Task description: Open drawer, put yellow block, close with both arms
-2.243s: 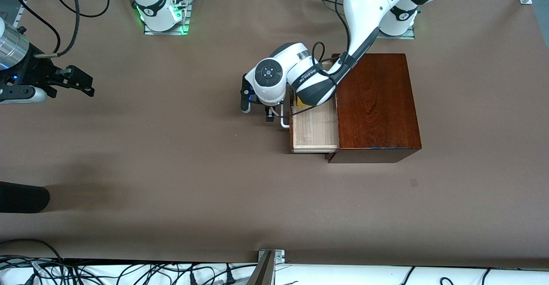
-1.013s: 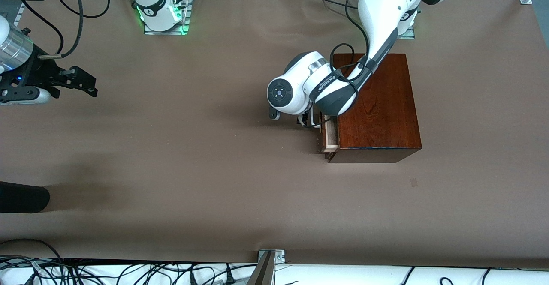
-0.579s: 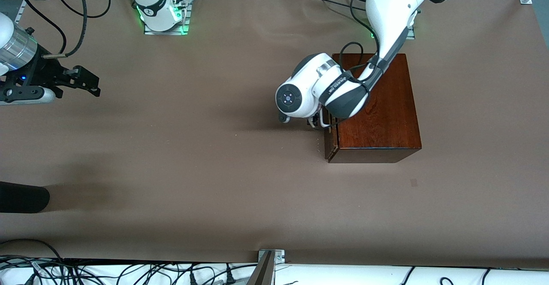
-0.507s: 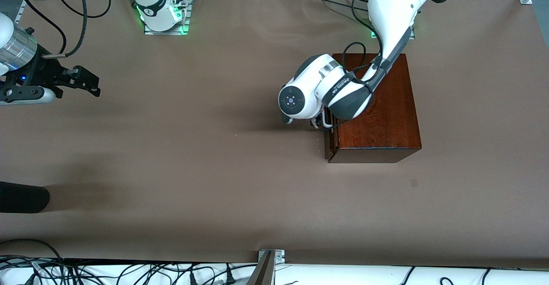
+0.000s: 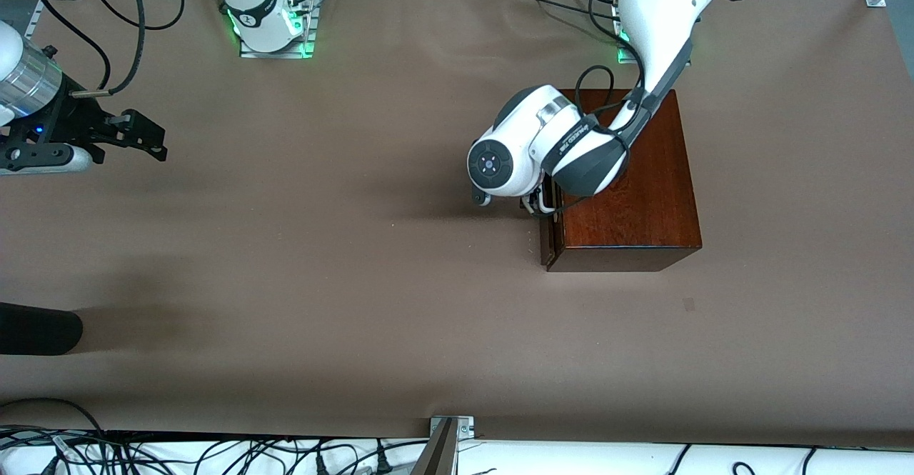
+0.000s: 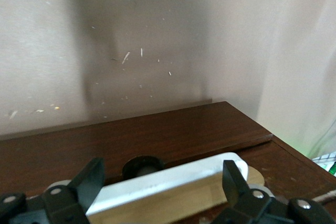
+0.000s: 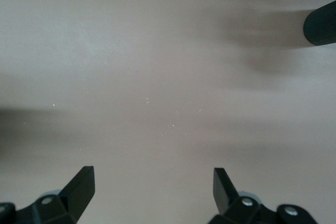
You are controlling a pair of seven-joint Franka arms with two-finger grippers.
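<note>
Table [image 5: 321,261] | drawer [image 5: 546,236] flush | left hand [image 6: 163,182] wide astride handle [image 6: 168,184] | right hand [image 7: 152,187] wide, waiting

Both arms are cased in white, with dark grey joint bands and looped black cables; a silver ring is fitted at the right wrist [image 5: 21,82].

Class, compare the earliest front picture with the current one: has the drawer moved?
Yes. The drawer slid into the wooden box; its front now sits flush against it, toward the left arm's end.
</note>
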